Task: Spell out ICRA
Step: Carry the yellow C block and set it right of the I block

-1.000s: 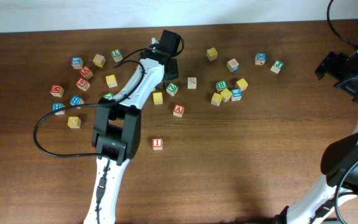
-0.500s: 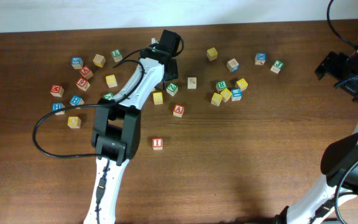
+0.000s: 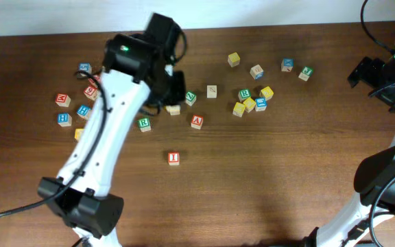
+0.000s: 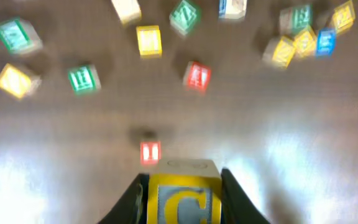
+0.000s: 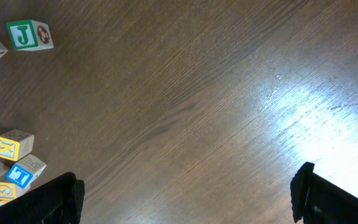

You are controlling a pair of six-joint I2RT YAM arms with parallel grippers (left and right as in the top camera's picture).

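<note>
Above the table (image 4: pixel 303 168), raised left fingers (image 4: pixel 131 202) clamp C block (image 4: pixel 183 200).

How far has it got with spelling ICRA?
The red-lettered I block sits alone in front of the scattered blocks, so the first letter looks placed. The left tool is gripping a yellow C block above the table, not yet set down. Placing C beside I, then fetching R and A, is left.
</note>
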